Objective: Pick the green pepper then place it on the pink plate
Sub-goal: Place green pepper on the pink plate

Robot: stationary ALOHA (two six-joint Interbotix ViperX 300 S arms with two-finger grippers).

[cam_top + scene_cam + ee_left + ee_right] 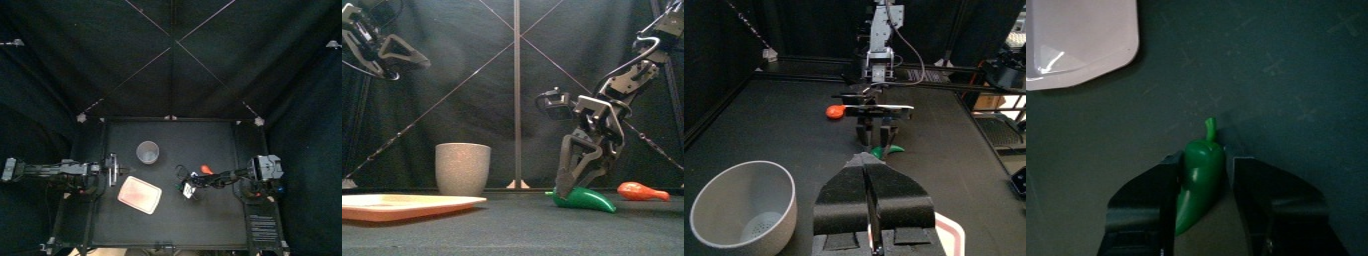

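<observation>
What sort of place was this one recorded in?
Probably a lab robot booth: black curtains around a small black table, two arms reaching in, and props such as a green pepper, pink tray and grey cup.

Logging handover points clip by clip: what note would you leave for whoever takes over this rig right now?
Left gripper: shut, empty, held high at the table's left side, idle.
Right gripper: down at the table, jaws closed on the green pepper, which is not yet lifted and lies right of centre.
Pink plate: front left, bare. A grey speckled cup stands behind it, and an orange toy lies right of the pepper.
Done: reach and grasp.
Left: lift, carry to the plate, release.
</observation>
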